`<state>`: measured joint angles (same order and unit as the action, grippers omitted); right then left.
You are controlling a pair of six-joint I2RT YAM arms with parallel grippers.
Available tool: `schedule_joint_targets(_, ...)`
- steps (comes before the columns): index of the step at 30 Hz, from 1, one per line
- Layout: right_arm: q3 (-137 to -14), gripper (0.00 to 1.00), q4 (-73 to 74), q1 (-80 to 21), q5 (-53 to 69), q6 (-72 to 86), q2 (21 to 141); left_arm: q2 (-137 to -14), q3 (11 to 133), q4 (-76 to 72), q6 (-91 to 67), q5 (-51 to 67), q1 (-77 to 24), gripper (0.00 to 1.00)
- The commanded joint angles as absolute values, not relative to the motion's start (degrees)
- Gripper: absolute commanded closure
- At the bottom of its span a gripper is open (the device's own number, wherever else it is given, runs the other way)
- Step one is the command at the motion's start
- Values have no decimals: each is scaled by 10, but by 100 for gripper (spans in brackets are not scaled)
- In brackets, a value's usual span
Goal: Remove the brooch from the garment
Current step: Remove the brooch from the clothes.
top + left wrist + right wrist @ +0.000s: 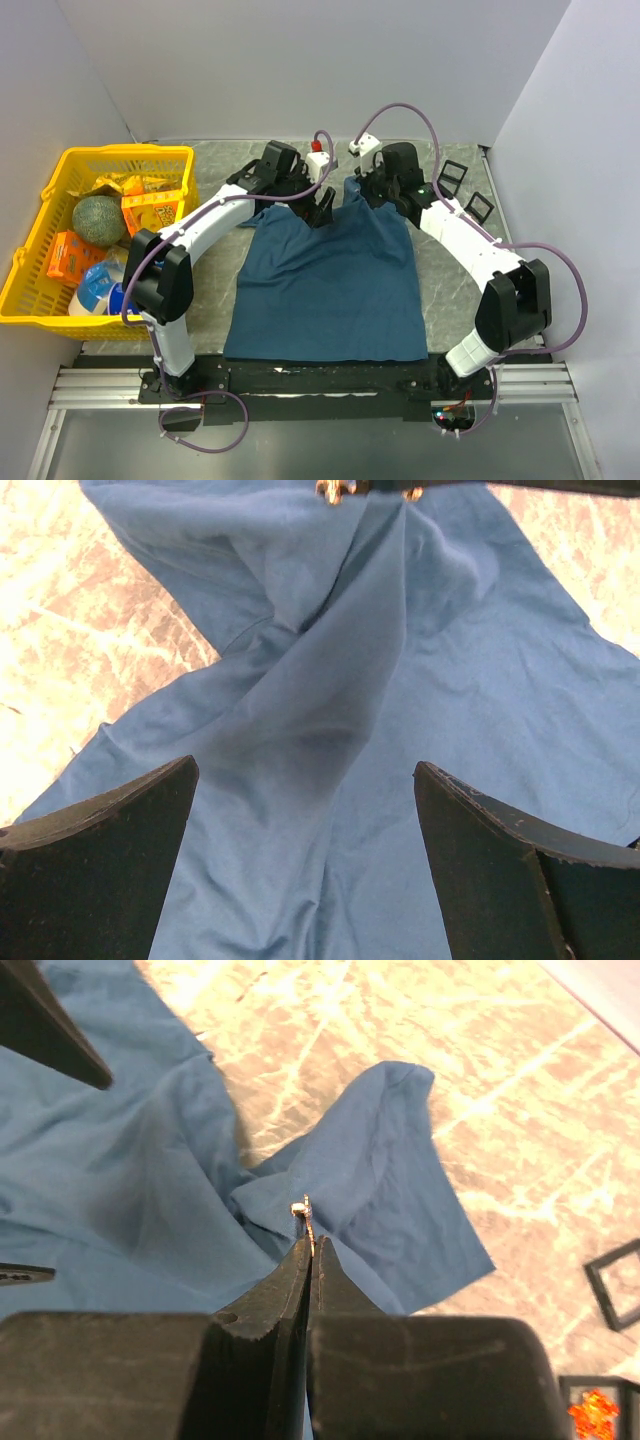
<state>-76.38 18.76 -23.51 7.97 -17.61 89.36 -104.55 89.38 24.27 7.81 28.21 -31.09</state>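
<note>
right claw: [310, 1245] squeezed all the way together, with the tiny metal brooch [302, 1207] pinched right at its tips
brooch: sat on a pulled-up pucker of the shirt [130, 1180], up at the collar end on the far side of the table. It didn't look free of the cloth yet, but it's too small to be sure
left claw: [305, 768] jaws wide apart over the shirt just beside that pucker, holding nothing
step: the pull-off itself, I'd say, and not done
how I'd do it: drop the left claw and pin the cloth close to the brooch first, then draw the right one away slow and straight. Otherwise the whole shirt just rides up with it. Don't ease the pinch either, something that small slips out easily
surface: table [440, 285] was flat grey marble-look, probably slick, so the shirt wouldn't anchor itself
room: plain white walls [300, 60] boxed it in. A yellow basket [130, 152] of groceries sat off to the left, well apart from the shirt, and two small black frames [452, 178] lay near the right arm
</note>
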Motion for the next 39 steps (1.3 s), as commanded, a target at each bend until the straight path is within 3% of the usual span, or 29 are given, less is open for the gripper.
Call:
schedule_joint_targets(1, -796, 100, 196, -239, 126, -157, 893, -1047, 916, 223, 72, 308, -311, 4)
schedule_joint_targets(10, -808, 100, 247, -236, 234, -151, 869, -1037, 897, 172, 69, 296, -310, 4)
schedule_joint_targets(26, -792, 100, 229, -140, 469, -83, 867, -1015, 780, -20, 51, 480, -280, 4)
schedule_joint_targets(34, -791, 100, 264, -140, 486, -118, 860, -1045, 825, -33, 57, 452, -270, 4)
schedule_joint_targets(39, -788, 100, 284, -140, 492, -135, 846, -1060, 855, -2, 95, 497, -266, 4)
